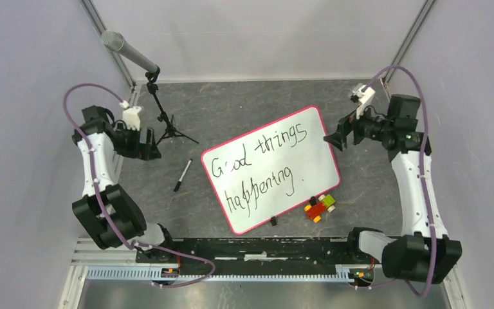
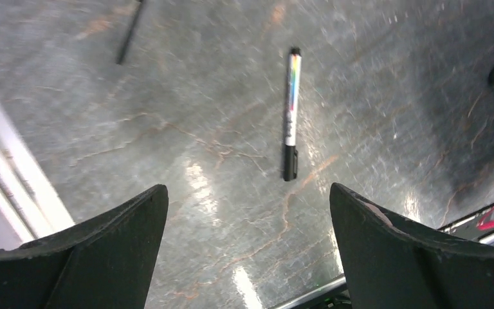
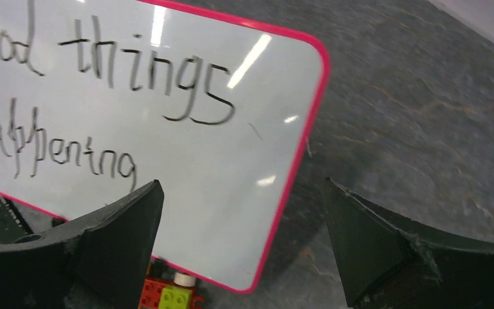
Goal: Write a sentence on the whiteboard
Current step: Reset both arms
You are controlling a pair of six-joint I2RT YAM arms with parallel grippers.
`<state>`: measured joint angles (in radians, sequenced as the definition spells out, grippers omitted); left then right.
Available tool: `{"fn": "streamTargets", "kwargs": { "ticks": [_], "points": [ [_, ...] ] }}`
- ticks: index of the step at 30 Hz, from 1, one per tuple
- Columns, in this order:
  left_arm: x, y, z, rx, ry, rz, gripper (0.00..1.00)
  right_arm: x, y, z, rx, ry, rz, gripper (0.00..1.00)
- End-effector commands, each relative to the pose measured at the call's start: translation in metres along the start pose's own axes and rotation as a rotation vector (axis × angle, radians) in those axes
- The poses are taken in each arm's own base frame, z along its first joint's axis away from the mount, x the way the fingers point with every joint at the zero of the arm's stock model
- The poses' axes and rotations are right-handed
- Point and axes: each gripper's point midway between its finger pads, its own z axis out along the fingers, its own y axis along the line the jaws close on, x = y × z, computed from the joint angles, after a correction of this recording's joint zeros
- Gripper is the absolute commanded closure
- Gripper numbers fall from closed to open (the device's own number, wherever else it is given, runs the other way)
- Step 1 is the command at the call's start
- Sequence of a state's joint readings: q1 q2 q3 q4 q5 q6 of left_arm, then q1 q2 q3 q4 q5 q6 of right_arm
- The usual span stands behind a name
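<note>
The whiteboard (image 1: 270,168) lies tilted on the dark table, white with a pink-red rim. The sentence (image 1: 257,170) "Good things happening" runs across it in two black handwritten lines. In the right wrist view the whiteboard (image 3: 219,193) and part of the sentence (image 3: 148,84) fill the upper left. My right gripper (image 1: 336,136) (image 3: 242,183) hovers open over the board's right corner, holding nothing. A black-and-white marker (image 1: 182,175) (image 2: 291,112) lies loose on the table left of the board. My left gripper (image 1: 143,145) (image 2: 247,190) is open and empty, the marker lying ahead of its fingers.
A microphone (image 1: 132,53) on a small black tripod (image 1: 167,129) stands at the back left, near my left arm. Coloured toy bricks (image 1: 320,207) (image 3: 167,297) sit at the board's near right edge. A small black piece (image 1: 273,221) lies at the board's near edge.
</note>
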<state>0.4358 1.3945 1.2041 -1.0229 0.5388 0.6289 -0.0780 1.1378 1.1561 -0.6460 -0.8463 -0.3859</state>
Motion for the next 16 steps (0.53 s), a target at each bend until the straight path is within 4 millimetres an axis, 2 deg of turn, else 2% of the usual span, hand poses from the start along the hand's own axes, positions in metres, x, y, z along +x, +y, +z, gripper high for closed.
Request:
{"fn": "streamTargets", "kwargs": {
  "ticks": [1,3,6,11,16],
  "points": [
    [-0.026,0.006,-0.029,0.056,-0.076,-0.141,0.00,0.020,-0.051,-0.028,0.106,0.048,-0.013,0.02],
    [-0.032,0.017,-0.037,0.036,-0.102,-0.164,0.00,0.035,-0.077,-0.040,0.188,0.078,-0.019,0.02],
    [-0.033,0.033,-0.038,-0.033,-0.106,-0.184,0.00,0.055,-0.103,-0.055,0.266,0.112,-0.012,0.02],
    [-0.029,0.041,-0.036,-0.081,-0.112,-0.181,0.00,0.083,-0.127,-0.067,0.313,0.155,0.029,0.02],
    [-0.025,0.043,-0.035,-0.101,-0.099,-0.190,0.00,0.098,-0.135,-0.069,0.337,0.186,0.037,0.02]
  ]
}}
